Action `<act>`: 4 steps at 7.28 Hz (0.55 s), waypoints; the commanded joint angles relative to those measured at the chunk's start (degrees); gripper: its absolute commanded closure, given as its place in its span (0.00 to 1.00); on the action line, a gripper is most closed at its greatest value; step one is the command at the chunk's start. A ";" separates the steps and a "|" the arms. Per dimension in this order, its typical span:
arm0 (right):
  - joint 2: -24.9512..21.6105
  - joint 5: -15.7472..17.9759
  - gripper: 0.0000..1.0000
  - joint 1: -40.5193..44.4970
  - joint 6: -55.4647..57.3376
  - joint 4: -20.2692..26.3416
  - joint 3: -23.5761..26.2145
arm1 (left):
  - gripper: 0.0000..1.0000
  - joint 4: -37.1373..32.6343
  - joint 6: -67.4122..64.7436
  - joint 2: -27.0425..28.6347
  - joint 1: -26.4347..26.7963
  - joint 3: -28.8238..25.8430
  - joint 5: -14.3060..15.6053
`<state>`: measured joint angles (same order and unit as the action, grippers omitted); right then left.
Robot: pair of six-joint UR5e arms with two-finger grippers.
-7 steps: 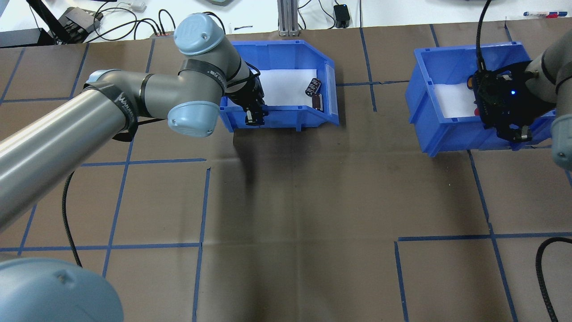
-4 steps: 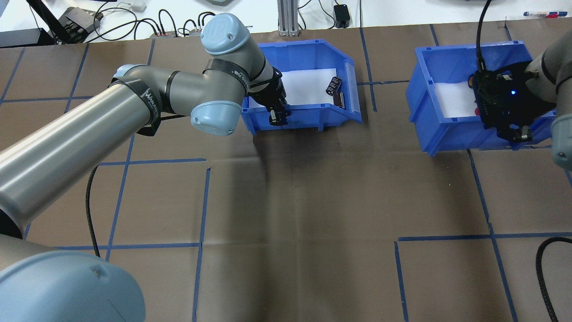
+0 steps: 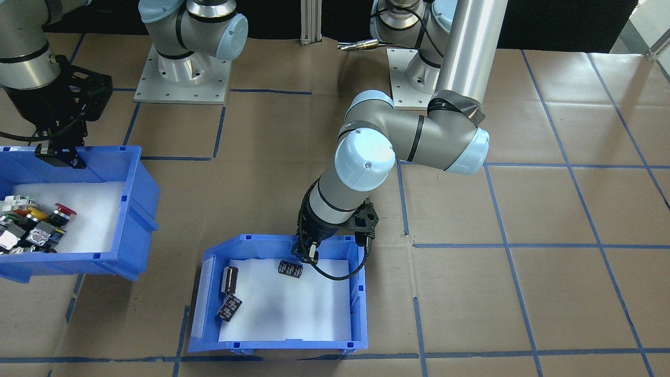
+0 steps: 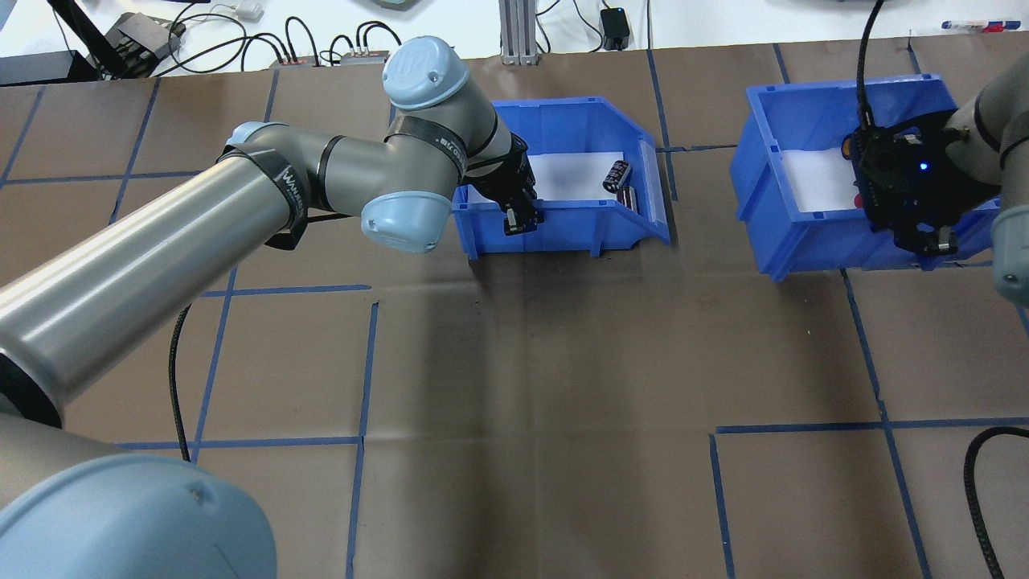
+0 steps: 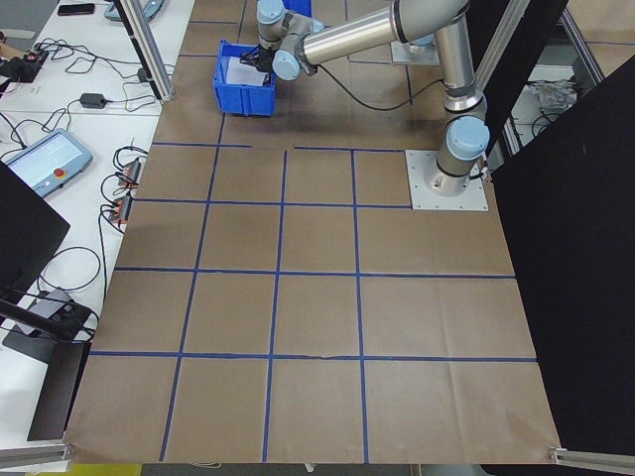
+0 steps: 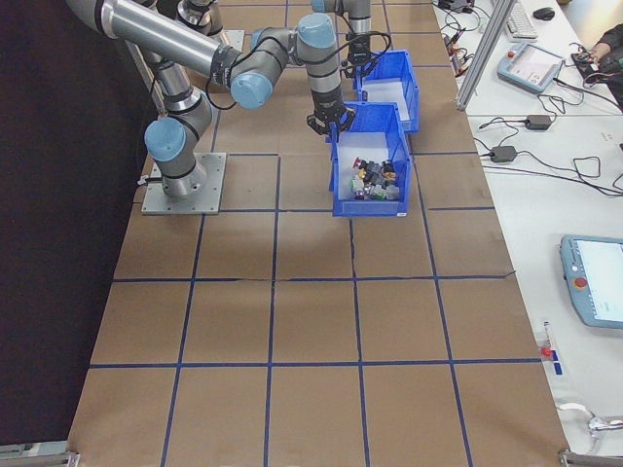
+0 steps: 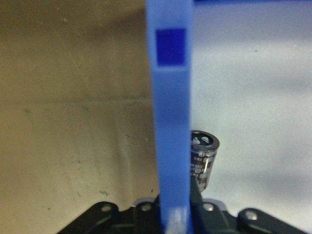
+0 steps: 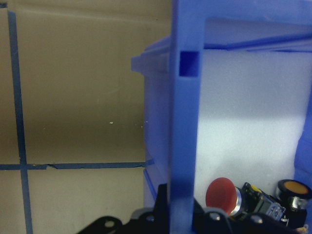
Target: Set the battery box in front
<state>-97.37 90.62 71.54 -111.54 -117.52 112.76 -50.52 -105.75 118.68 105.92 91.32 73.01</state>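
Observation:
The battery box (image 4: 563, 114) is a blue bin with a white foam floor, standing at the far middle of the table. Three dark cells (image 3: 291, 268) lie inside it. My left gripper (image 4: 521, 221) is shut on the box's wall nearest the robot (image 7: 170, 122), with one cell (image 7: 202, 156) just inside that wall. In the front-facing view the left gripper (image 3: 309, 254) grips the battery box (image 3: 282, 345) at the rim on the robot's side. My right gripper (image 4: 932, 240) is shut on the wall (image 8: 185, 122) of the other blue bin (image 4: 764, 161).
The other blue bin (image 3: 131, 209) holds several coloured push-button switches (image 3: 31, 225), one of them a red button (image 8: 221, 193). Cables and a black adapter (image 4: 615, 28) lie on the white bench past the table's far edge. Brown paper with blue tape lines (image 4: 362, 362) covers the table.
My left arm has slid the battery box along the far side of the table toward the switch bin, rightward in the overhead view. The right arm and its bin have not moved.

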 commanded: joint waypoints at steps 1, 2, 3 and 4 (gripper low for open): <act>-0.02 0.00 0.99 0.00 0.00 0.10 0.00 | 0.01 0.07 -0.07 -0.90 -0.18 -0.44 0.65; -0.02 0.09 0.99 0.00 0.26 0.45 0.09 | 0.02 -0.45 -0.16 -2.21 -0.62 -0.44 0.82; -0.71 0.09 0.99 0.17 0.53 0.63 0.52 | 0.03 -1.07 -0.07 -4.40 -1.32 -0.27 0.73; -2.89 0.09 0.99 0.26 0.79 0.54 2.79 | 0.03 -5.07 1.58 -6.86 -3.24 -0.35 0.56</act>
<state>-98.33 90.69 71.67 -111.08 -117.02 113.64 -52.24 -105.47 114.70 104.47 91.00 73.70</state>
